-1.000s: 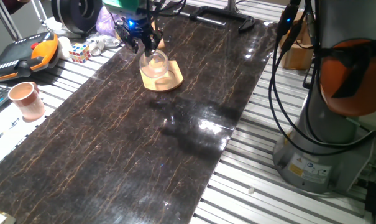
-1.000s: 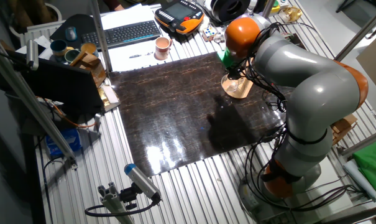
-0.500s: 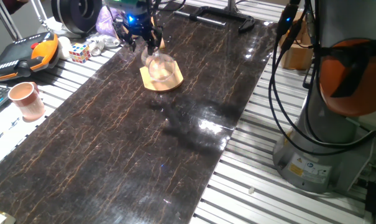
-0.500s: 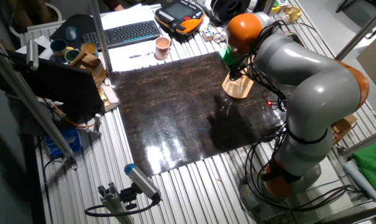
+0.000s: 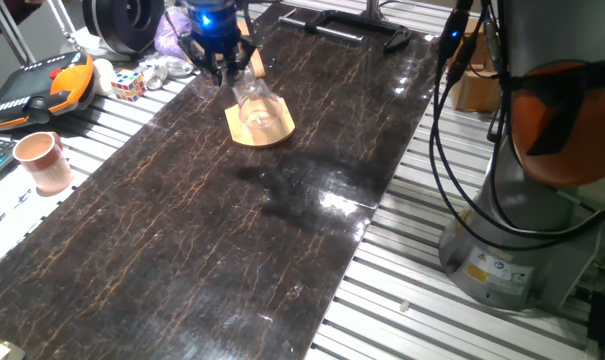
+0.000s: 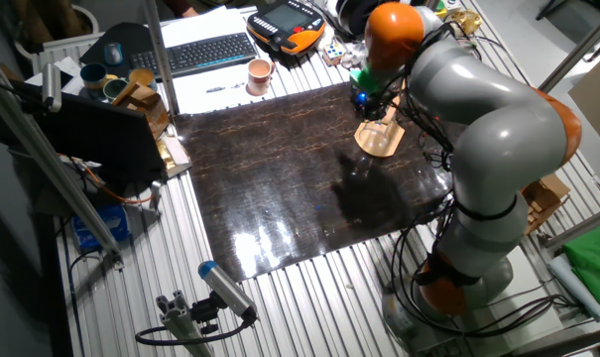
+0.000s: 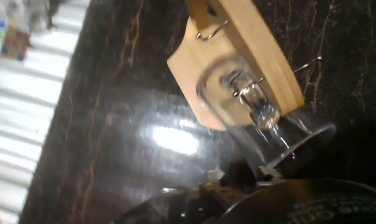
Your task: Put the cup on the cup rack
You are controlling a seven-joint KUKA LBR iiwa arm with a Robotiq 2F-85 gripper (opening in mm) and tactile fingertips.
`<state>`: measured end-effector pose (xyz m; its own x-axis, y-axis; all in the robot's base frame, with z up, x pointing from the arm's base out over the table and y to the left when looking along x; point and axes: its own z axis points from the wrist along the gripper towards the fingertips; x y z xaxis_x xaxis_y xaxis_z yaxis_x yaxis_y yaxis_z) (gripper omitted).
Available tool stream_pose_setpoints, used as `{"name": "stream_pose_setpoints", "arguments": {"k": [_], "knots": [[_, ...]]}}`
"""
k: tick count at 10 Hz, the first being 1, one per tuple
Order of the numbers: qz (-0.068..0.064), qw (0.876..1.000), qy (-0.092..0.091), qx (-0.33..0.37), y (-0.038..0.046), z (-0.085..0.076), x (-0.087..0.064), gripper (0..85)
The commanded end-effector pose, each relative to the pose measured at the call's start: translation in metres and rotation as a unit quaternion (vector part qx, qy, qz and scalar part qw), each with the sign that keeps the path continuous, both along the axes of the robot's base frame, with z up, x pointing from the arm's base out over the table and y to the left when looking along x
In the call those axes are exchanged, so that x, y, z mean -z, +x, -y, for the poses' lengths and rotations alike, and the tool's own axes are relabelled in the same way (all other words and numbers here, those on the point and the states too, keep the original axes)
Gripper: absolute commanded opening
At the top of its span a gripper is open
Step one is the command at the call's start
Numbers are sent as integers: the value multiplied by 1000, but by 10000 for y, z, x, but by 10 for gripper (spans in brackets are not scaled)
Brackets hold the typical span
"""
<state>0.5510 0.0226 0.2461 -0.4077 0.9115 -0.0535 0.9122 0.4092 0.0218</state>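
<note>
**Clear wine glass on the wooden rack, gripper just above it**

The small clear wine glass sits upside down on the light tan wooden cup rack point(image 5: 265, 131), its thin stem and flat foot uppermost and its wide mouth down toward the rounded base plate. In the hand view the wine glass lies over the rack point(image 7: 237, 62), and a thin metal wire peg sticks out sideways from the rack's post, by the glass; whether the rim touches the plate cannot be told. The rack stands on the dark brown marble-patterned table top point(image 5: 232, 230), near its far edge.

The black two-finger gripper point(image 5: 220, 68), lit blue at the wrist, hangs right above the wine glass's foot. Its fingers look parted and seem to grip nothing, though the fixed views are too small to show a gap between fingertips and glass. From the other side the gripper point(image 6: 371, 102) is seen above the rack point(image 6: 379, 141), below the orange and grey arm point(image 6: 478, 109).

An opaque pinkish-brown cup point(image 5: 42, 160) stands well apart on the slatted aluminium bench, near a coloured puzzle cube point(image 5: 128, 84) and an orange and black teach pendant point(image 5: 37, 88). A label on the arm's base point(image 5: 502, 275) is too small to read.
</note>
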Motion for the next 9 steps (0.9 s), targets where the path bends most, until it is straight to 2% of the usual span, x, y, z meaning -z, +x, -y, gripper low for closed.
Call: {"name": "stream_pose_setpoints", "arguments": {"k": [1, 3, 5, 6, 8, 9], "knots": [[-6, 1000, -5, -28, -12, -71, 1, 7], [-8, 997, -12, -74, -90, -166, 36, 7], [-13, 992, 8, -129, -137, -213, 37, 7], [-16, 987, 11, -159, -159, -237, 44, 7], [-18, 977, -6, -214, -223, -344, 91, 7], [-19, 971, -5, -240, -253, -371, 104, 7]]}}
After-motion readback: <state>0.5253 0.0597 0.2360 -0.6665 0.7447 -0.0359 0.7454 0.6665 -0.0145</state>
